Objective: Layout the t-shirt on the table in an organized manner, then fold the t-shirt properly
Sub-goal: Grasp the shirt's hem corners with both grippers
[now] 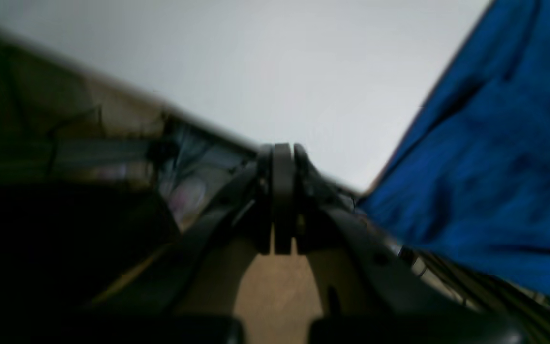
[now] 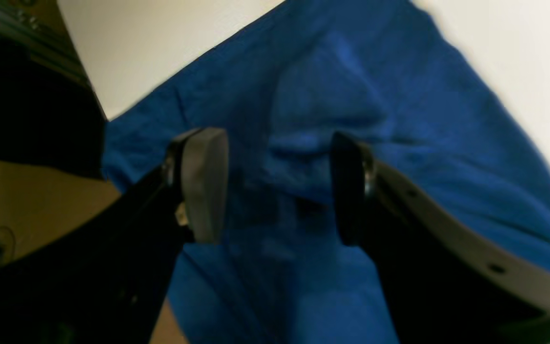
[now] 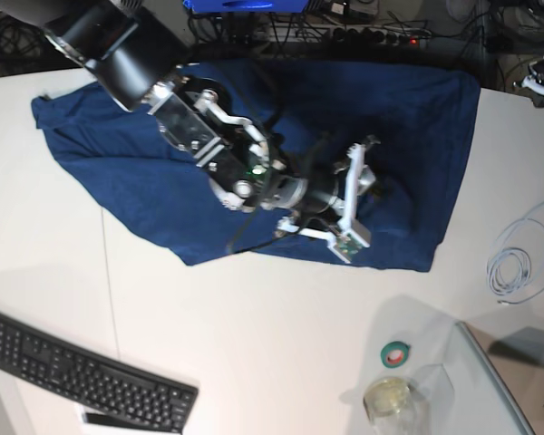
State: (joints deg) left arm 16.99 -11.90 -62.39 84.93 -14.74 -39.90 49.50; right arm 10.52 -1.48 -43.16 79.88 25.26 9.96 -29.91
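Observation:
The dark blue t-shirt (image 3: 417,118) lies spread, with wrinkles, across the far half of the white table (image 3: 254,344). My right gripper (image 3: 361,195) reaches in from the upper left and hovers low over the shirt's near right part. In the right wrist view this gripper (image 2: 275,186) stands open, with a raised fold of the t-shirt (image 2: 332,95) under the gap between its fingers. In the left wrist view my left gripper (image 1: 282,191) is shut with nothing in it, at the table (image 1: 265,62) edge. The t-shirt (image 1: 494,167) hangs over that edge to its right.
A black keyboard (image 3: 82,372) lies at the near left. At the near right are a green tape roll (image 3: 396,353), a clear cup (image 3: 390,399) and a transparent tray (image 3: 499,381). A coiled white cable (image 3: 517,258) lies at the right. Cables and a power strip (image 3: 381,36) run behind the table.

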